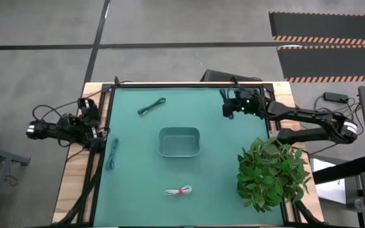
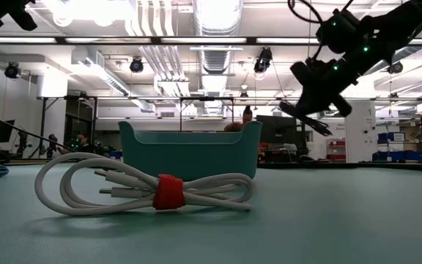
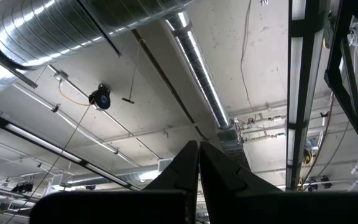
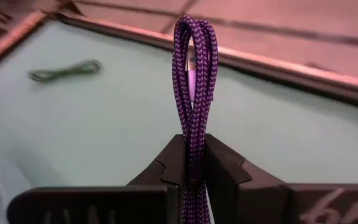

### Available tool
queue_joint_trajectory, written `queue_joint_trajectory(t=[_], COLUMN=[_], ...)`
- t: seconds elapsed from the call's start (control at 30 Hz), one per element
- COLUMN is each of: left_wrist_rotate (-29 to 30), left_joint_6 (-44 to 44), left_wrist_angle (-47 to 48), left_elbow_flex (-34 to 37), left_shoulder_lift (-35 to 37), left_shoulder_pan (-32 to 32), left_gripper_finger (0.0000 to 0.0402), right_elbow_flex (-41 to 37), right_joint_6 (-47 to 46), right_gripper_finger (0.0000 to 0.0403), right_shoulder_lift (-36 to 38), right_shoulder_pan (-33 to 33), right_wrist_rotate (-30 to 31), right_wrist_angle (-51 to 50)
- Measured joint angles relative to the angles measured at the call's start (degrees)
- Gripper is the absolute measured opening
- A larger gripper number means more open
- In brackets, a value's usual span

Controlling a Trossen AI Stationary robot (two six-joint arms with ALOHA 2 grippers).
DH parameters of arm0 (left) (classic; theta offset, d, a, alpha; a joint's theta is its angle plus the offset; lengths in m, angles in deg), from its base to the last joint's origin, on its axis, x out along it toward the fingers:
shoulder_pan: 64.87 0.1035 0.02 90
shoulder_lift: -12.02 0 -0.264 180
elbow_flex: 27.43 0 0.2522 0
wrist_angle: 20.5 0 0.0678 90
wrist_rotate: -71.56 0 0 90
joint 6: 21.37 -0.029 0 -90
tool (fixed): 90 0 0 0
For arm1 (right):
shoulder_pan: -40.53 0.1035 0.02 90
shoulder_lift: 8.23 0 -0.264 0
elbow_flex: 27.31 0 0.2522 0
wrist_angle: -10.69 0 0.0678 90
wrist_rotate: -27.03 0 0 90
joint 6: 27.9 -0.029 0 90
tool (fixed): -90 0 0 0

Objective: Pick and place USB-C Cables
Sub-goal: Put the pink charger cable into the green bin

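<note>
My right gripper point(image 4: 194, 163) hangs above the table's far right corner point(image 1: 228, 105) and is shut on the purple braided cable point(image 4: 194, 62). The green cable point(image 1: 151, 106) lies flat near the far edge, the teal cable point(image 1: 113, 154) near the left edge, and the white cable with the red tie point(image 2: 145, 192) near the near edge. My left gripper point(image 3: 199, 155) is shut on nothing and points up at the ceiling; that arm waits off the table's left edge point(image 1: 84, 109). My right gripper pinches the purple cable bundle between its two fingers, just behind its folded loop end point(image 4: 194, 134). Several strands lie side by side along the fingers, and the loop sticks out past the fingertips. The bundle is lifted clear of the table point(image 2: 308, 111).
The pale grey-green tray point(image 1: 179, 142) stands at the table's middle. A leafy green plant point(image 1: 272, 172) fills the near right corner. A black frame runs round the green mat. Bare mat lies between the tray and the right gripper.
</note>
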Motion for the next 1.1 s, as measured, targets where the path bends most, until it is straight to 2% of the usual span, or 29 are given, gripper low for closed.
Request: queue_joint_trajectory(t=[0.43, 0.73, 1.1], left_wrist_rotate=[0.0, 0.0, 0.0], left_joint_6=[0.0, 0.02, 0.02], left_wrist_angle=[0.07, 0.08, 0.09], left_elbow_flex=[-0.23, -0.23, -0.25], left_shoulder_lift=[-0.02, -0.02, -0.04], left_shoulder_pan=[0.0, 0.0, 0.01], left_gripper_finger=[0.0001, 0.0001, 0.0001], right_elbow_flex=[-3.46, -3.49, -3.51], right_joint_6=[7.58, 11.83, 15.34], right_gripper_finger=[0.0033, 0.0033, 0.0033], right_shoulder_lift=[-4.29, -11.13, -17.68], right_shoulder_pan=[8.01, 13.41, 17.7], right_wrist_rotate=[-0.02, -0.05, -0.49], right_wrist_angle=[26.59, 44.65, 60.4])
